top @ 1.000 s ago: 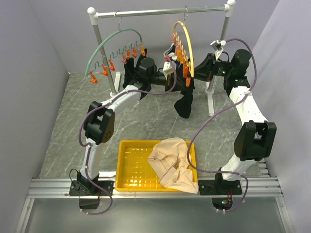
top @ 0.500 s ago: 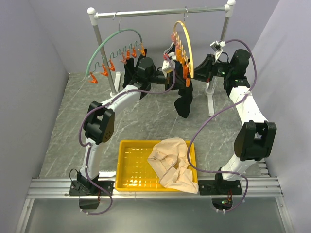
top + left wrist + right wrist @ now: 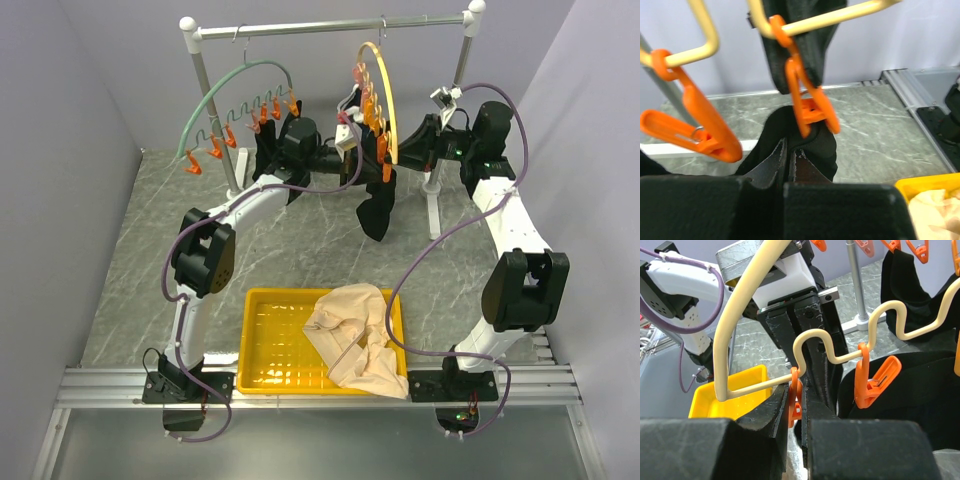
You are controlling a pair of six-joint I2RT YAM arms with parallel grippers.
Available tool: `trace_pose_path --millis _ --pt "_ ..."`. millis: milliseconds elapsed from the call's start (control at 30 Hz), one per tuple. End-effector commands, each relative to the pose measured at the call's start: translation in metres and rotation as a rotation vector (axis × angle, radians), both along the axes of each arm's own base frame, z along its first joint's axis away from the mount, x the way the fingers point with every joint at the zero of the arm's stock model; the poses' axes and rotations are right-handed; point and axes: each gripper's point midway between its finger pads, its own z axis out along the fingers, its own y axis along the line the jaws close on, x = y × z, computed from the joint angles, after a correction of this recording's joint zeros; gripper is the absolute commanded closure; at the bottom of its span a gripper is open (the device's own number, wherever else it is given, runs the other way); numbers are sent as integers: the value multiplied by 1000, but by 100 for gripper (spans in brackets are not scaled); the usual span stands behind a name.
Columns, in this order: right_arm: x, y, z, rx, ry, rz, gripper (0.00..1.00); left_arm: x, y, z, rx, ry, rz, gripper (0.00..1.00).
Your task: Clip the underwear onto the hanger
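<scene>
We see a yellow tray (image 3: 262, 345) at 6 o'clock on the grey marbled tabletop (image 3: 140, 260). A beige garment (image 3: 350, 330) is heaped over the tray's 3 o'clock side and spills across its near rim. A silver rail (image 3: 320, 24) spans the 12 o'clock edge on two upright posts. Toward 11 o'clock a green arc hanger (image 3: 215, 95) hangs from it, and its wavy wire carries a row of orange clips (image 3: 214, 148).

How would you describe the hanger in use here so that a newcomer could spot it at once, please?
Start at the metal rail across the back of the table, where two arc-shaped hangers hang. The one meant is the pale yellow hanger on the right, with the black underwear dangling below its orange clips. Its neighbour on the left, the green hanger, has the same shape, so colour settles it.
</scene>
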Motion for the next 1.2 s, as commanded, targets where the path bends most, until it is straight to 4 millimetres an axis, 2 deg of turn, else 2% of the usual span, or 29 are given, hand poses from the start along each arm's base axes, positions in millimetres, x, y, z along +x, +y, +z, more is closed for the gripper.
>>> trace_pose_path --millis 0,200,400,567,867,933,967,1067,1167 --pt "-10 2 23 -5 -68 22 100 11 0 32 -40 -100 64 100" --pt "-6 1 23 -15 -83 5 100 16 1 36 -42 -101 104 100" --pt "-4 0 20 -30 -101 -3 100 3 7 51 -96 -64 47 100" --pt "-4 0 19 -44 -115 -13 100 2 15 63 -139 -53 23 100" --pt "-1 -1 15 -58 -137 -28 100 -1 21 67 -162 -5 -7 100" --pt "0 -2 16 -56 -139 -33 94 0 21 67 -165 -6 -6 100" --pt "1 -2 17 -55 -148 -35 86 -1 21 67 -165 -7 -12 100" --pt "1 -1 18 -51 -144 -39 70 -1 21 68 -167 -9 -10 100" --pt "1 -1 18 -51 -151 -39 66 -1 20 66 -164 -7 -11 100"
